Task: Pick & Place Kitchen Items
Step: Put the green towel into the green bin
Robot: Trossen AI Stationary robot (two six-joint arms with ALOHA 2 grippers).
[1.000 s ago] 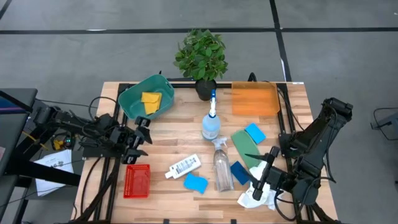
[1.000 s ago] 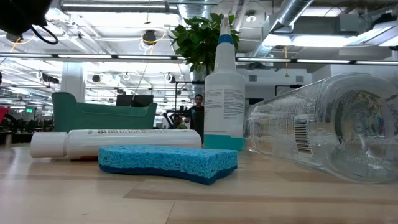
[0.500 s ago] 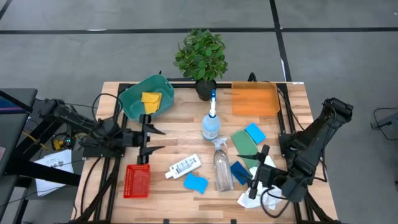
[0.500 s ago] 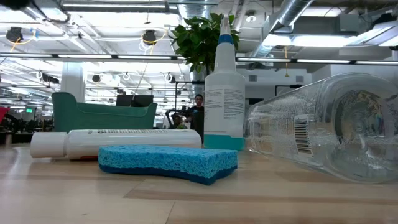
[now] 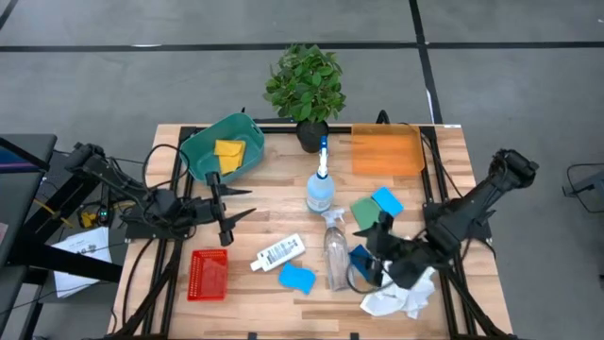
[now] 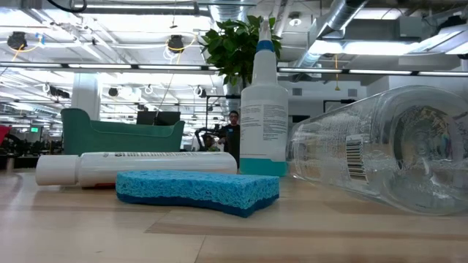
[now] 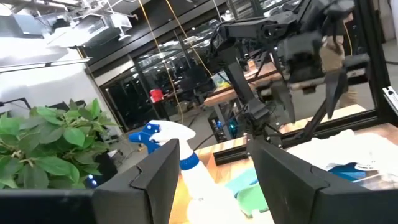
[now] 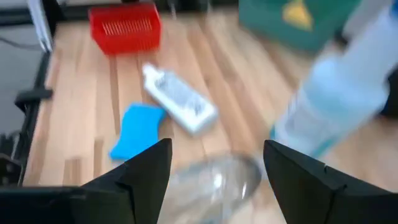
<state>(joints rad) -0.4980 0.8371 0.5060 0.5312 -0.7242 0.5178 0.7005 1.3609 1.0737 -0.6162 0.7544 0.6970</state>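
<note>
Right claw (image 5: pixel 368 247) has swung in from the lower right of the frame toward the centre, leaving the white cloth (image 5: pixel 398 297) behind.
Its fingers are spread wide and empty, over the dark blue sponge (image 5: pixel 361 261) beside the lying spray bottle (image 5: pixel 337 255). Left claw (image 5: pixel 226 205), also wide open and empty, hangs at centre left below the green bin (image 5: pixel 200 156). An upright spray bottle (image 5: pixel 320 193) stands mid-desk (image 5: pixel 255 225).

No wording can be read anywhere. Lying spray bottle (image 6: pixel 380 150) — a barcode, digits too small to read. Upright spray bottle (image 6: pixel 263 117) — a printed label, perhaps instructions, illegible. Small white bottle (image 5: pixel 277 252) — a dark-printed label, likewise unreadable.
</note>
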